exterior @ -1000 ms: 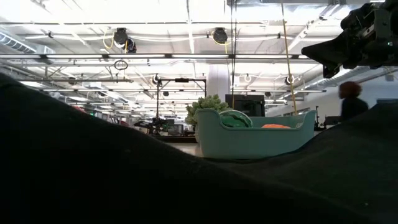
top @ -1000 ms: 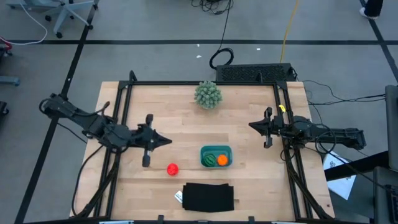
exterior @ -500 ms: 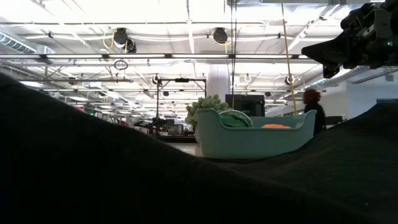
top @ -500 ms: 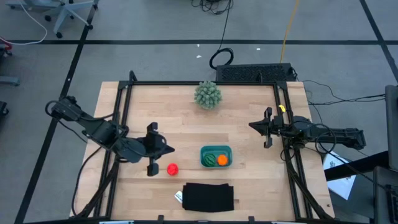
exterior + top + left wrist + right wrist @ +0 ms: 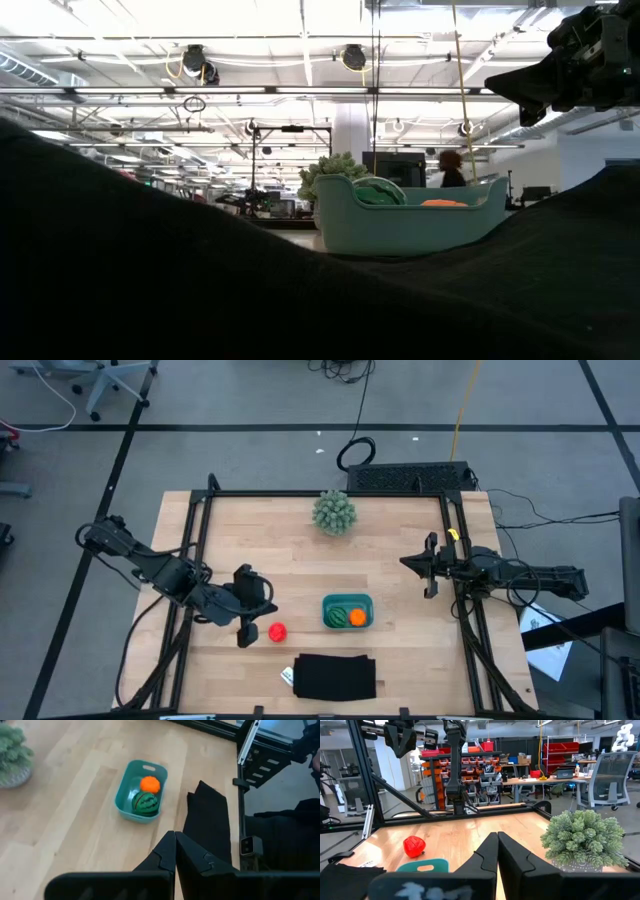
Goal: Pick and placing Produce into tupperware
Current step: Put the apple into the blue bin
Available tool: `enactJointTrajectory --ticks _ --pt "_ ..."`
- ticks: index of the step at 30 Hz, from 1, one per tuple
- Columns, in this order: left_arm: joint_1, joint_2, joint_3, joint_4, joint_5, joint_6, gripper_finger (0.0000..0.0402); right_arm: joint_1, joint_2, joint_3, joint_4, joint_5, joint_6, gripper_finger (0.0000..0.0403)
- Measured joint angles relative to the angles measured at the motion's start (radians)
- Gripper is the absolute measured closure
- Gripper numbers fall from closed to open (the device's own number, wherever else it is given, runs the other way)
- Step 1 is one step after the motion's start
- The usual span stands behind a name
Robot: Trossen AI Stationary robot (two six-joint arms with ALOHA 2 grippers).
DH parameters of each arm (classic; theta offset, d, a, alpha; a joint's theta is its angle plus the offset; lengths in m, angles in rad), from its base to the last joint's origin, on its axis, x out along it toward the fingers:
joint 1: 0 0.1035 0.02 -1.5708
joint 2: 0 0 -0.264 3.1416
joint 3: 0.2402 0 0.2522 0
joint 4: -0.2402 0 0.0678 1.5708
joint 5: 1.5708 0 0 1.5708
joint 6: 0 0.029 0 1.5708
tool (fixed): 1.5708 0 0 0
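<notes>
The red tomato ball (image 5: pixel 277 631) lies on the bare wood left of the teal tupperware (image 5: pixel 347 601); it also shows in the right wrist view (image 5: pixel 414 846). The striped green melon (image 5: pixel 340 617) and the orange ball (image 5: pixel 357 617) sit inside the tupperware, also seen from the left wrist (image 5: pixel 145 802) (image 5: pixel 150 784). My left gripper (image 5: pixel 270 605) is shut and hovers just beyond and left of the tomato, touching nothing. My right gripper (image 5: pixel 405 563) waits shut, raised off the table's right side.
A flat black rectangle (image 5: pixel 335 676) lies at the near edge, just in front of the tomato and the tupperware. The spiky pale-green plant (image 5: pixel 334 512) stands at the far edge. Bare wood lies between the two arms. A person (image 5: pixel 451 168) walks far off in the room.
My left gripper has moved toward the table's near edge, nearing the red tomato ball, and stayed shut. The fruits and the tupperware have kept their places. A person in the room behind has walked leftward across the low view.
</notes>
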Motion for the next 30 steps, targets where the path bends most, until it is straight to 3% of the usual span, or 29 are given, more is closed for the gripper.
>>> enactJointTrajectory --ticks 8,17,21,25,30 --pt "0.004 0.045 0.0 -0.089 0.029 -0.105 0.0396 0.0 0.001 0.0 0.0 0.001 0.0 0.0403" --pt "0.02 0.119 0.0 -0.153 0.211 -0.127 0.0396 0.0 0.001 0.0 0.0 0.001 0.0 0.0403" --pt "0.035 0.117 0.0 -0.152 0.218 -0.121 0.0392 0.0 0.001 0.0 0.0 0.001 0.0 0.0403" --pt "0.037 0.117 0.0 -0.152 0.213 -0.113 0.0361 0.0 0.001 0.0 0.0 0.001 0.0 0.0403" --pt "0.037 0.117 0.0 -0.151 0.213 -0.113 0.0279 0.0 0.001 0.0 0.0 0.001 0.0 0.0403"
